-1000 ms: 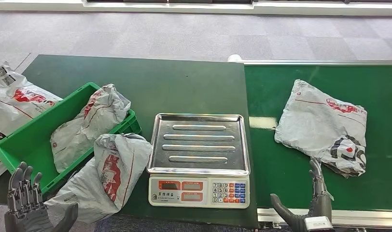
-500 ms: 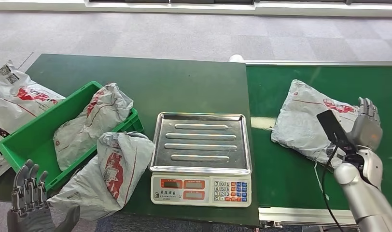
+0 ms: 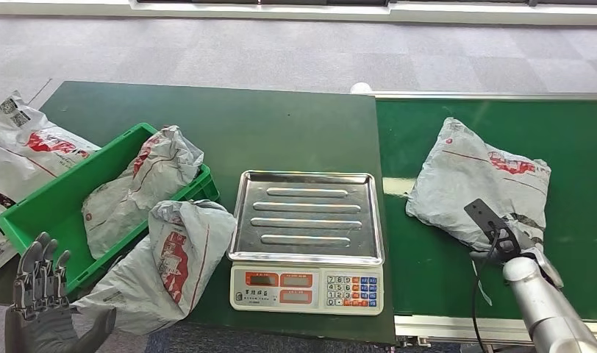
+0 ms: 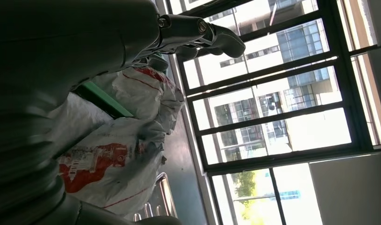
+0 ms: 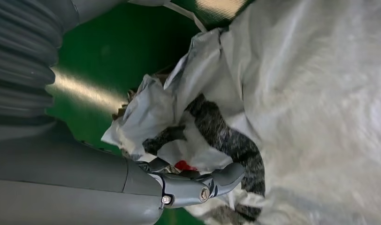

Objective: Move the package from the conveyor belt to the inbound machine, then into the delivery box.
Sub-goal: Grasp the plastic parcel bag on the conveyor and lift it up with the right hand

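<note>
I see the belt (image 3: 575,132) with the package (image 3: 472,184) lying on it, right of the scale (image 3: 306,220). My right hand (image 5: 188,185) is on the package's near corner, mostly hidden under my wrist; I cannot tell its grip. A moment ago it hovered higher. My left hand (image 3: 42,294) is spread by the box (image 3: 38,209).

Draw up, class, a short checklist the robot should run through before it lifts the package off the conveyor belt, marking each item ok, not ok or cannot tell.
1. Package lies flat on the conveyor belt: ok.
2. Right hand at the package's near corner: ok.
3. Fingers firmly closed around the corner: cannot tell.
4. Scale tray bare, ready to receive: ok.
5. Left hand open, away from the path: ok.
6. Green box has room: cannot tell; one package lies inside.
</note>
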You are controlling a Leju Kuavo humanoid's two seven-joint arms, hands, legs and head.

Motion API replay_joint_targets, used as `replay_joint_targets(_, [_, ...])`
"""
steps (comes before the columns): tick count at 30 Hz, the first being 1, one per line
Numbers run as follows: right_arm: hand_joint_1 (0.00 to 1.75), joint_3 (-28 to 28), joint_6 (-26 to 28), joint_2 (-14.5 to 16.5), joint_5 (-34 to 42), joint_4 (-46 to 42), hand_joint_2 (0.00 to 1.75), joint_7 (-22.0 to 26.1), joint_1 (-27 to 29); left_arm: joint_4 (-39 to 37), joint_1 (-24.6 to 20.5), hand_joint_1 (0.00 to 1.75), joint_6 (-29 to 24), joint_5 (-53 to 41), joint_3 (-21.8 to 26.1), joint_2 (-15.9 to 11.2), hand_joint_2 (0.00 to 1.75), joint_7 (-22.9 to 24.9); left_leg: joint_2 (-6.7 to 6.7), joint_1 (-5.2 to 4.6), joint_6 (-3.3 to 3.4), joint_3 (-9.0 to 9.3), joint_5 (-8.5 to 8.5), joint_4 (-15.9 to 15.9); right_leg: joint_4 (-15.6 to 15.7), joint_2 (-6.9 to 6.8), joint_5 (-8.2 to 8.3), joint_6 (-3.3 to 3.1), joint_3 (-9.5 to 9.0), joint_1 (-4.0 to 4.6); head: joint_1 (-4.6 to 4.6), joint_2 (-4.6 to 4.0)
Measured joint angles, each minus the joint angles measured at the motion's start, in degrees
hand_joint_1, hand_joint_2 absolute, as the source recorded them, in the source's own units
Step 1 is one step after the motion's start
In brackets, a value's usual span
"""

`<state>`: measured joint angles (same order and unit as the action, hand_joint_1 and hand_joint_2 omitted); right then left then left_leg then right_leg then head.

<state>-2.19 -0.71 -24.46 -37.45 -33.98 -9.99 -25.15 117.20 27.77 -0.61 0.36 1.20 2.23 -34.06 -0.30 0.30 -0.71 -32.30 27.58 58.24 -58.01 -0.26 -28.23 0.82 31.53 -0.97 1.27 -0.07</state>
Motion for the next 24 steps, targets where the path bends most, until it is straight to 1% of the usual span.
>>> replay_joint_targets(3, [0.00,-0.04,-1.68,0.78,-0.03,4.02,1.75,-0.94,-1.31,-0.13,-0.10,0.00,0.02,0.02,0.60,0.14,1.75,-0.04,0.00,0.00,0.00,0.00,0.00,0.00,0.00,0.01,-0.01,-0.01,0.02,0.01,0.00,0.00])
replay_joint_targets(7, [0.00,-0.21,-6.23,1.78,0.93,7.80,1.75,-3.56,-3.41,-0.14,0.01,0.00,0.38,-0.26,1.67,0.79,1.75,-0.03,0.02,0.02,-0.02,0.05,0.01,0.00,0.01,0.04,-0.02,-0.01,-0.04,0.10,-0.01,0.00])
replay_joint_targets(11, [1.75,0.36,-7.49,2.75,4.59,10.12,1.75,-2.40,-5.19,-0.14,0.31,0.00,2.18,-0.58,3.36,1.86,1.75,0.15,0.15,0.11,-0.10,0.11,0.09,0.01,0.06,0.21,-0.01,-0.03,-0.22,0.22,0.00,0.00])
replay_joint_targets(14, [1.75,0.65,-7.08,3.32,5.26,10.73,1.75,-1.97,-5.83,-0.10,0.51,0.00,3.23,-0.62,4.60,2.76,1.75,0.20,0.27,0.10,-0.11,-0.01,0.20,0.01,0.10,0.30,-0.03,-0.05,-0.35,0.24,0.00,0.00])
replay_joint_targets(19, [1.75,0.80,-4.86,4.59,5.04,10.90,1.75,-1.81,-6.75,0.52,0.99,0.00,5.74,-1.00,7.24,4.80,1.75,0.78,0.35,0.12,-0.15,0.09,0.16,0.01,0.12,0.37,0.04,-0.14,-0.44,0.30,0.00,0.00])
replay_joint_targets(24, [1.75,0.98,-4.42,5.68,5.06,10.94,1.75,-1.51,-7.22,1.01,1.02,0.00,7.14,-1.43,8.89,6.21,1.75,0.84,0.34,0.17,-0.25,0.51,0.07,0.03,0.11,0.38,0.13,-0.20,-0.41,0.34,0.00,0.00])
